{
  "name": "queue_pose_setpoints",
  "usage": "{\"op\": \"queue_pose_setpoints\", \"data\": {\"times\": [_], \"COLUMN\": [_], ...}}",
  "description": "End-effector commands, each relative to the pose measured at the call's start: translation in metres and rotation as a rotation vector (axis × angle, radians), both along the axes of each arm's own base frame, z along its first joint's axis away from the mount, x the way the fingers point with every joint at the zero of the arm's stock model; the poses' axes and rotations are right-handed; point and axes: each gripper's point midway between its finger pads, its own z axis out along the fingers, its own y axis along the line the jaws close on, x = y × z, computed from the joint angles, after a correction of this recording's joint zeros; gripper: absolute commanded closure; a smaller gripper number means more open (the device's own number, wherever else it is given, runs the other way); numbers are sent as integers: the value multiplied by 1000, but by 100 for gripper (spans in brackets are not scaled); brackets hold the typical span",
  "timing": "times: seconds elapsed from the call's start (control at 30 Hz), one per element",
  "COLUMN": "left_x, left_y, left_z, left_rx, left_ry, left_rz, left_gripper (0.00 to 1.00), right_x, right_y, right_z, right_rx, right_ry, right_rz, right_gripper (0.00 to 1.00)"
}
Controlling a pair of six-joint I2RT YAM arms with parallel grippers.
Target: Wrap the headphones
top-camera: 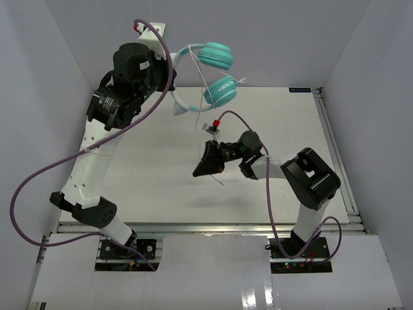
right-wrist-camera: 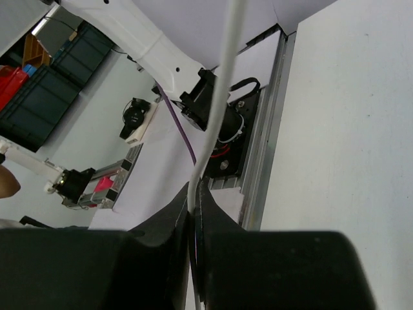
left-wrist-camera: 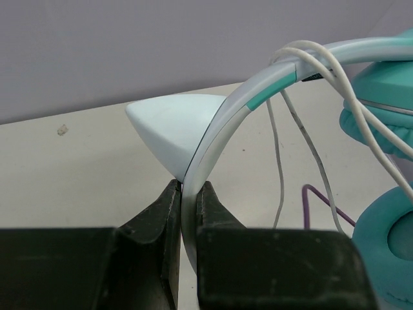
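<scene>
The headphones (top-camera: 216, 71) hang in the air at the back of the table, with two teal ear cups and a white-pale blue headband (left-wrist-camera: 222, 132). My left gripper (left-wrist-camera: 187, 194) is shut on the headband and holds the pair up; in the top view the left gripper (top-camera: 169, 71) sits at the band's left end. The thin whitish cable (top-camera: 200, 97) loops over the band and runs down. My right gripper (top-camera: 201, 169) hovers over the table's middle, shut on the cable (right-wrist-camera: 216, 110); in the right wrist view the right gripper (right-wrist-camera: 193, 197) pinches it between its fingertips.
The white table (top-camera: 161, 161) has a metal rail (top-camera: 335, 148) along its right edge and another along the front. Thick purple arm cables (top-camera: 39, 187) arc at the left and by the right arm. White walls enclose the back and sides.
</scene>
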Motion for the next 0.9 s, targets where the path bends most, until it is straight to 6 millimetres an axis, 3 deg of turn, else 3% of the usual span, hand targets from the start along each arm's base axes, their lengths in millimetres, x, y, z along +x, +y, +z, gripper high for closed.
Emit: {"op": "queue_pose_setpoints", "data": {"times": [0.0, 0.07, 0.1, 0.2, 0.33, 0.4, 0.6, 0.67, 0.8, 0.87], "left_x": [5, 12, 18, 30, 45, 54, 73, 77, 84, 83], "left_y": [34, 43, 55, 83, 109, 118, 114, 109, 94, 82], "left_z": [36, 20, 13, -13, -59, -97, -157, -175, -218, -242], "left_rx": [-48, -25, -17, 11, 61, 96, 146, 154, 168, 185], "left_ry": [-115, -88, -77, -39, 32, 98, 202, 239, 332, 379], "left_rz": [117, 146, 175, 235, 289, 304, 286, 267, 196, 145], "left_gripper": [100, 100, 100, 100, 100, 100, 100, 100, 100, 100], "right_x": [-12, -9, -4, 23, 44, 51, 50, 33, 34, 48], "right_y": [-16, -18, -20, -26, -44, -54, -60, -51, -41, -40], "right_z": [31, 17, 15, -16, 0, 3, 22, 15, 30, 49], "right_rx": [161, 76, 66, -154, -288, -375, -530, -559, -610, -639], "right_ry": [-256, -201, -262, -439, -666, -753, -1064, -1137, -1385, -1522], "right_rz": [-27, -50, -84, -232, -346, -386, -362, -260, -257, -322], "right_gripper": [92, 92, 92, 92, 92, 92, 92, 92, 92, 92]}}
